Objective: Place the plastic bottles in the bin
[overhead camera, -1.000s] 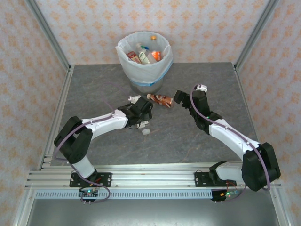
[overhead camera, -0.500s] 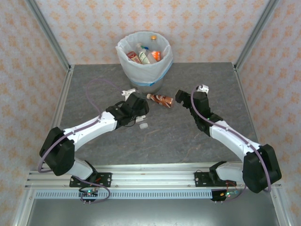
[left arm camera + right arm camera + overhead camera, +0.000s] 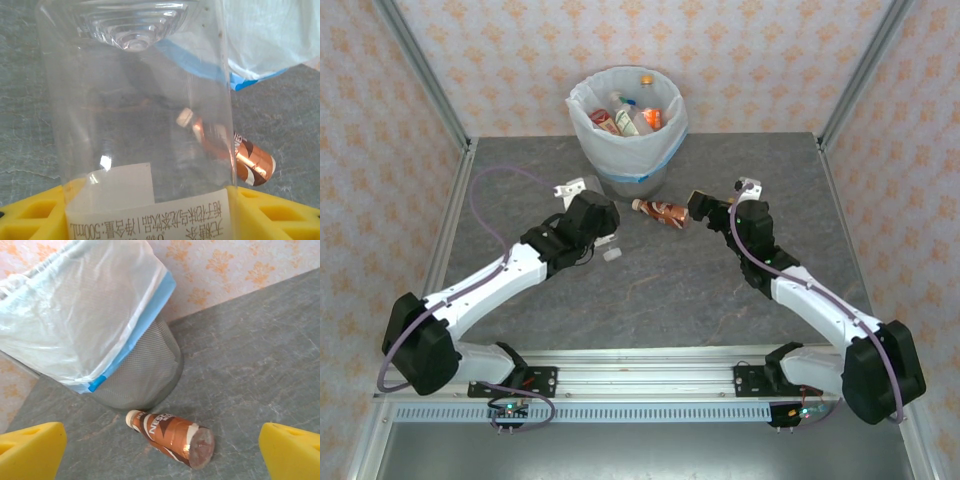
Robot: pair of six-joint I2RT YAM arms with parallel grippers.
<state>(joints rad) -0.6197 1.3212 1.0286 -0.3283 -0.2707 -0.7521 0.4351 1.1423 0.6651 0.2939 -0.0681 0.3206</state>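
My left gripper [image 3: 599,234] is shut on a clear plastic bottle [image 3: 135,100] with a white printed label, held between its yellow fingers [image 3: 30,220]. The bottle's white cap end [image 3: 612,254] points down toward the table. It hangs just left of and below the bin [image 3: 625,110], whose white bag with a blue band [image 3: 265,35] shows close behind it. Several bottles lie inside the bin. A brown-labelled bottle [image 3: 172,436] lies on its side on the table by the bin's mesh base [image 3: 140,375]. My right gripper [image 3: 700,205] stands open just right of it, fingers [image 3: 30,450] wide apart.
The grey stone-pattern table [image 3: 700,290] is walled by patterned panels with metal posts at the back corners. The bin stands at the back centre against the wall.
My left arm has stretched up and to the left toward the bin, carrying the clear bottle with it. My right gripper has edged a little closer to the brown bottle.
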